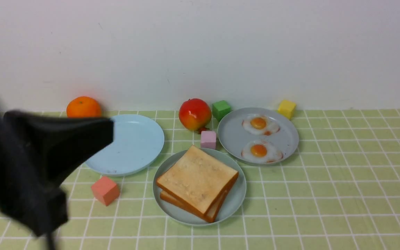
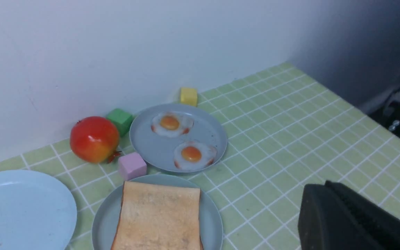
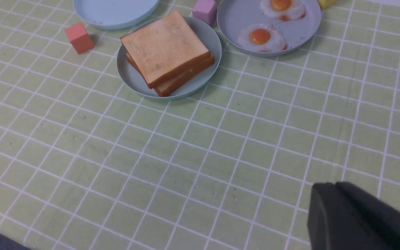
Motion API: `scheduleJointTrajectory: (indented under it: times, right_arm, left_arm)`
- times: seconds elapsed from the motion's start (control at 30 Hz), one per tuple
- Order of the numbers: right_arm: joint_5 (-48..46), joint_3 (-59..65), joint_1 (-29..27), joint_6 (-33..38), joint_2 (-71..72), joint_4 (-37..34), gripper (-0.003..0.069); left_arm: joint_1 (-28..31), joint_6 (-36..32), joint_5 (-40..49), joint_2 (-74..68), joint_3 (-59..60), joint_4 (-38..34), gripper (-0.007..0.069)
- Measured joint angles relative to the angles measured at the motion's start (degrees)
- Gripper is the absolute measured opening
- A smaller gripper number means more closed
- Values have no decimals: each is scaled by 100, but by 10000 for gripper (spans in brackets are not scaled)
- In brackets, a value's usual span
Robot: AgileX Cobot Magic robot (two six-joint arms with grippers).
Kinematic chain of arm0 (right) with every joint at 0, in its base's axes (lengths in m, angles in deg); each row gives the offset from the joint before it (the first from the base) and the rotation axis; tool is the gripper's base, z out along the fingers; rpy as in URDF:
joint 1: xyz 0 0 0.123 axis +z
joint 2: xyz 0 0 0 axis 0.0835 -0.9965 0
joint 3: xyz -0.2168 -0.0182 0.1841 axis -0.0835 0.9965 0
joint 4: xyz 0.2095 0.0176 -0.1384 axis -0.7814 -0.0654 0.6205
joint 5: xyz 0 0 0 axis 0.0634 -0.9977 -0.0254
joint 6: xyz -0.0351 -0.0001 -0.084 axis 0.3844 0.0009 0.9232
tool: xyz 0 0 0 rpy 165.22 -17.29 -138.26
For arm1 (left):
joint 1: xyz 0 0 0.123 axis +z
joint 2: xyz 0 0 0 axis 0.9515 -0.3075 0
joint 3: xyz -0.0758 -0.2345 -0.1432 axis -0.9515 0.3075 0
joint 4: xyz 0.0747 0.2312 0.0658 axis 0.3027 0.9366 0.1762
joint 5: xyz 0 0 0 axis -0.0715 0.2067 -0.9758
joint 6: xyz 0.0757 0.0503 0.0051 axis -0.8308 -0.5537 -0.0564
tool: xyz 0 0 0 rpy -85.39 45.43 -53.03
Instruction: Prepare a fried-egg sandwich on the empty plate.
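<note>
Pointing one corner rearward, stacked toast slices (image 1: 197, 180) (square, diamond-set)

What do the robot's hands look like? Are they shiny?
Not shiny. The left gripper is matte black and wedge-shaped, narrowing to a blunt tip. The right gripper is the same matte black with rounded edges. No cables or markings show.

Bright even light, soft short shadows, left pincer (image 1: 108, 130) seemingly out of focus.
</note>
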Motion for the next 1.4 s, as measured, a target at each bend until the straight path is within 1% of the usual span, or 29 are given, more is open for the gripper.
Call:
scheduleJointTrajectory:
  times: [0.07, 0.2, 0.33, 0.4, 0.47, 0.53, 0.57, 0.73, 0.8, 0.9, 0.97, 1.07, 1.17, 1.27, 1.33, 1.4]
  right_arm:
    - [-6, 169, 0, -198, 200, 81, -3]
    - [0, 626, 0, -562, 687, 93, -3]
    - [51, 955, 0, -901, 1159, 105, 0]
    - [365, 1289, 0, -1225, 1578, 112, 1]
    - [558, 1424, 0, -1319, 1706, 112, 1]
    - [1202, 1847, 0, -1512, 1971, 112, 1]
    - [1262, 1884, 0, -1524, 1971, 112, 1]
    - [3448, 3147, 0, -1660, 2048, 77, 3]
    - [4132, 3595, 0, -1666, 2048, 40, 3]
    - [4999, 4296, 0, -1666, 2048, 21, 6]
    - [5299, 4629, 0, -1666, 2048, 21, 7]
    - [5522, 5145, 0, -1666, 2048, 21, 9]
    - [5533, 5603, 0, -1666, 2048, 41, 11]
    - [5432, 5701, -7, -1702, 2048, 365, 11]
    - [5476, 5701, -190, -1720, 2092, 580, -5]
    - [5541, 5701, -594, -1656, 2121, 750, -12]
  left_arm:
    - [0, 0, -591, 891, 903, -41, -13]
    - [0, 0, -1284, 1799, 1875, -53, -13]
    - [0, 0, -1377, 2269, 2294, -58, -13]
    - [0, 0, -1329, 2524, 2520, -58, -13]
    - [0, 0, -1295, 2580, 2573, -58, -13]
    - [0, 0, -1193, 2606, 2633, -58, -13]
    - [0, 0, -1168, 2606, 2640, -58, -13]
    - [0, 0, -969, 2606, 2654, -53, -13]
    - [0, 0, -932, 2606, 2654, -53, -13]
    - [0, 0, -919, 2606, 2654, -48, -13]
    - [0, 0, -909, 2606, 2654, -43, -13]
    - [0, 0, -903, 2606, 2654, -43, -13]
    - [0, 0, -903, 2606, 2654, -43, -13]
    - [0, 0, -897, 2606, 2654, -39, -13]
    - [0, 0, -897, 2606, 2654, -39, -13]
    - [0, 0, -885, 2606, 2654, -39, -13]
